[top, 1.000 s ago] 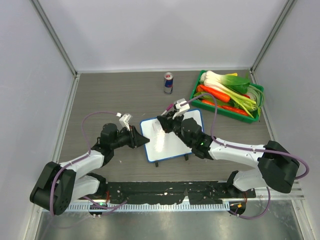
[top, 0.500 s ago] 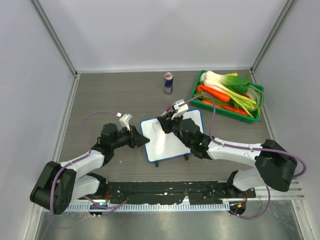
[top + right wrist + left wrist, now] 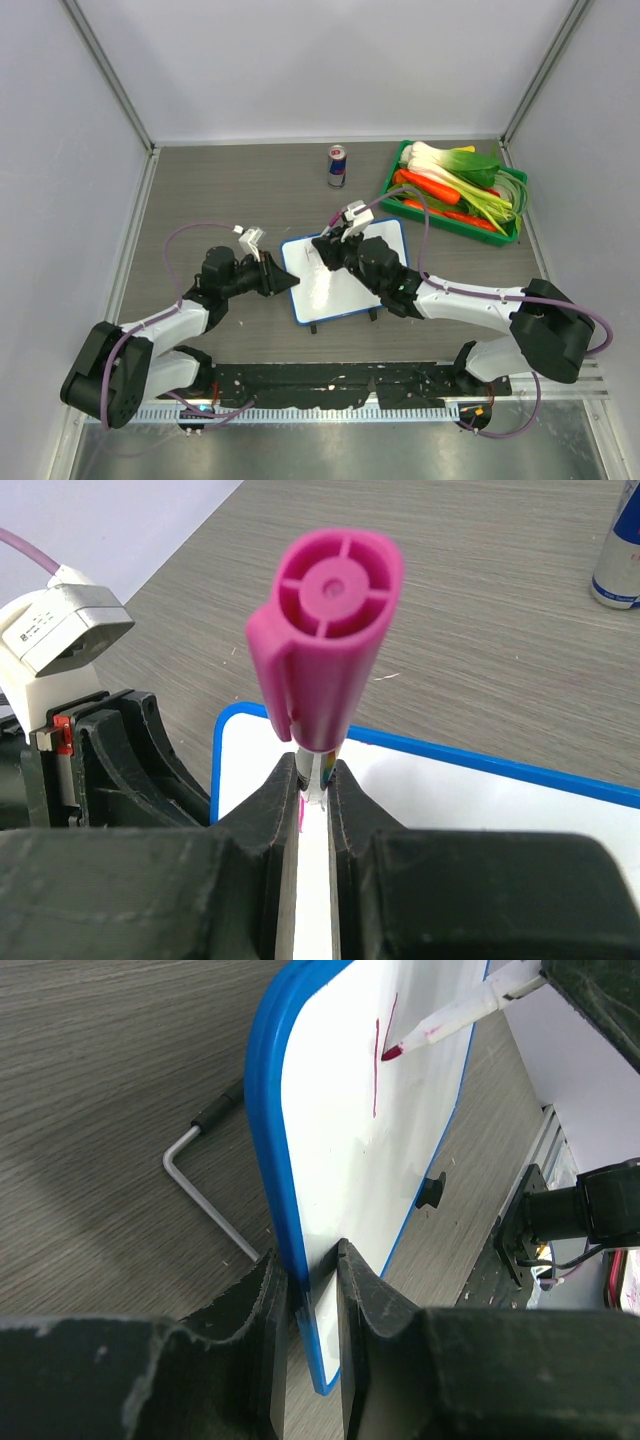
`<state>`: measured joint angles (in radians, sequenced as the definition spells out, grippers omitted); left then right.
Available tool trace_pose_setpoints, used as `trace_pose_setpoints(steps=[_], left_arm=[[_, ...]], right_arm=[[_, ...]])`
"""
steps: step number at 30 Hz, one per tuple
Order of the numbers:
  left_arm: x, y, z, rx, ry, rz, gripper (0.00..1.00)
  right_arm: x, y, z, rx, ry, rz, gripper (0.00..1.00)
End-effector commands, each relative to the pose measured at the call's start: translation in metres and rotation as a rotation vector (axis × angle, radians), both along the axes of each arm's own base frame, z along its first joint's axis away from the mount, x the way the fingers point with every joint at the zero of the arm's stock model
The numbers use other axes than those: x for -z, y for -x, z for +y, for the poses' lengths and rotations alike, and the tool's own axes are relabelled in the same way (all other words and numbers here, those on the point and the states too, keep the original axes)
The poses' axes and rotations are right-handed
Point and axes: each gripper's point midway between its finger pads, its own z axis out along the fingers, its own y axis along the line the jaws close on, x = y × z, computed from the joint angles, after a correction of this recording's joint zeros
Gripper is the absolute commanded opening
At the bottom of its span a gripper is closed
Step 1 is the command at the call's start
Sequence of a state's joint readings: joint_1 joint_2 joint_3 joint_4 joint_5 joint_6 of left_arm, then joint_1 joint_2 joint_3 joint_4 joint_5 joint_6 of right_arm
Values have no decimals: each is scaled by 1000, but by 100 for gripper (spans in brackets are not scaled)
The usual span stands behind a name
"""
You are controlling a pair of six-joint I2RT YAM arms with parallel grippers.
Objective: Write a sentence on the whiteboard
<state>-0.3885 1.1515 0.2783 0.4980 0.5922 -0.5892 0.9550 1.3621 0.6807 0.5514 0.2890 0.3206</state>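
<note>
Right gripper [image 3: 315, 775] first: its two dark, rough-cast fingers are pressed together on the slim barrel of a marker [image 3: 325, 650]. The glossy magenta cap sits on the marker's rear end, round with a moulded clip down one side and a spoked end face. From the left wrist, the marker's pale barrel slants down to a wet magenta tip that touches the whiteboard [image 3: 400, 1160].

Beside that tip, the sentence [image 3: 377, 1070] is only two thin, nearly straight magenta strokes. No letters can be read.

The left gripper [image 3: 305, 1270] pinches the board's edge, one matte black finger on each face, with the thick, rounded blue plastic rim clamped between them. The board's face is smooth, white and slightly shiny.

A small black foot [image 3: 432, 1192] juts from the far rim. A bent metal rod [image 3: 205, 1190] with a black sleeve on its end lies on the table just beside the near rim.

From above, the whiteboard [image 3: 345, 285] sits mid-table between the two arms, a rounded-corner rectangle turned at an angle. The left gripper [image 3: 285, 283] is at its left edge and the right gripper [image 3: 328, 248] is over its upper left part.

The table [image 3: 220, 190] is grey with a fine wood grain. Well behind the board stands a slim drink can [image 3: 337, 165], blue and silver. At the far right, a green plastic tray [image 3: 392, 172] holds orange carrots [image 3: 430, 185] and long white-and-green leeks [image 3: 470, 175].
</note>
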Motion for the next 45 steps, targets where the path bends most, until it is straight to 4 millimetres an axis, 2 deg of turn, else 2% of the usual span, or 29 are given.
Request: trace_pose_setpoints(steps=[1, 9, 23, 28, 34, 41, 45], left_arm=[[-3, -7, -1, 9, -30, -64, 0], [-3, -7, -1, 12, -29, -61, 0], [-3, -7, -1, 11, -31, -64, 0], [-2, -7, -1, 11, -31, -61, 0], [-2, -7, -1, 12, -31, -61, 0], [-2, -7, -2, 14, -31, -60, 0], [-2, -7, -2, 14, -31, -60, 0]], right_arm=[[2, 3, 7, -26, -6, 10, 1], [15, 3, -1, 5, 16, 33, 1], [9, 2, -26, 88, 19, 10, 1], [9, 3, -28, 87, 29, 8, 1], [-14, 8, -25, 52, -26, -24, 1], [-42, 4, -17, 43, -73, -65, 1], [-41, -3, -14, 63, -55, -66, 1]])
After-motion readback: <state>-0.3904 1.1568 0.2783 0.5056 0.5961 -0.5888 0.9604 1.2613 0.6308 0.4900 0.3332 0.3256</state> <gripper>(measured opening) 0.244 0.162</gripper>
